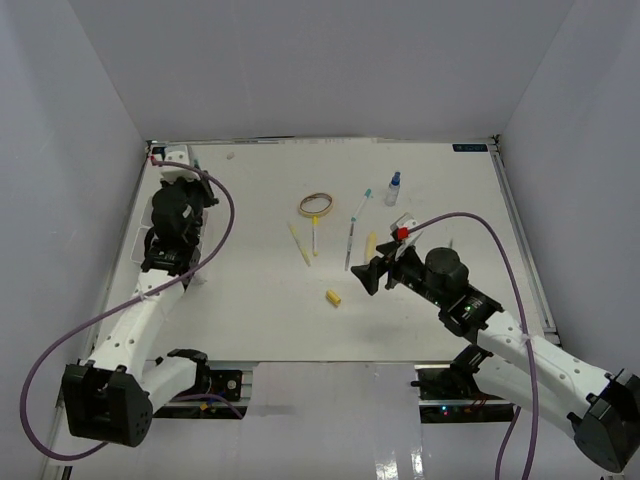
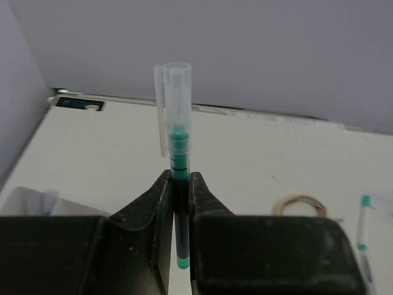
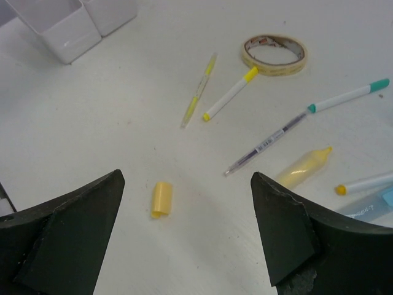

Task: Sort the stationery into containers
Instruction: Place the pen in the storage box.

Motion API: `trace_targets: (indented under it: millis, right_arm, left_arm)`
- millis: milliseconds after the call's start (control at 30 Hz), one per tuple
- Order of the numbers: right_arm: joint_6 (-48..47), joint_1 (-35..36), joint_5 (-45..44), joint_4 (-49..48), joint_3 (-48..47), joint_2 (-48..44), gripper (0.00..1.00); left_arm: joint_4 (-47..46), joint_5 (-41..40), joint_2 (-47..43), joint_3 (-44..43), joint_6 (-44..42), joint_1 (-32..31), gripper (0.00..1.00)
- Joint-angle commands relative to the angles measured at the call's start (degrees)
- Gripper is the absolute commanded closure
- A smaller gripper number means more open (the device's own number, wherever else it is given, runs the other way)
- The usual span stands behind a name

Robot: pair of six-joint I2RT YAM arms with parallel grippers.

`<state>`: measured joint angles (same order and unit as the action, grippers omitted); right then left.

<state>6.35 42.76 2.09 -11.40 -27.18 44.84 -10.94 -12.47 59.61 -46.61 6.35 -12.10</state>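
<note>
Your left gripper (image 2: 179,184) was clamped on a green pen (image 2: 178,153) with a clear cap, held upright above the table. Your right gripper (image 3: 187,178) stood wide apart over a yellow eraser piece (image 3: 161,198). The tape ring (image 3: 274,54) lay beyond it, well apart from the white tray (image 3: 67,31).

Green pen (image 2: 178,153) partly between the left jaws, tape ring (image 2: 299,197) half behind them, white tray (image 3: 61,31) at the lower left edge
</note>
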Motion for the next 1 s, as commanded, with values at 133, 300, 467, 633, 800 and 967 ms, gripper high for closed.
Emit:
trace_targets:
  millis: [133, 300, 467, 633, 800, 967]
  right_arm:
    - [-1.08, -0.31, 2.04, -7.67, 4.5, 1.83, 0.1]
    - [-0.55, -0.4, 2.3, -8.2, 5.47, 0.43, 0.1]
    - [-0.2, -0.49, 3.27, -8.82, 6.35, -0.45, 0.1]
    - [-0.2, -0.58, 3.71, -8.82, 6.79, -1.51, 0.1]
    - [-0.37, -0.66, 3.89, -8.82, 7.14, -2.3, 0.1]
    - [-0.28, -0.75, 4.15, -8.82, 7.23, -2.47, 0.1]
  left_arm:
    - [-1.28, -5.1, 4.19, -2.34, -0.72, 15.51, 1.0]
    - [-7.33, -6.95, 6.83, 0.29, -4.93, 19.57, 1.0]
    - [-11.81, -6.69, 10.43, 2.57, -9.07, 20.01, 1.0]
    - [-15.16, -6.69, 13.77, 3.98, -9.16, 20.97, 1.0]
    - [-17.36, -6.69, 17.19, 4.07, -9.07, 22.2, 0.99]
    - [-19.82, -6.16, 18.87, 5.21, -10.03, 22.91, 0.95]
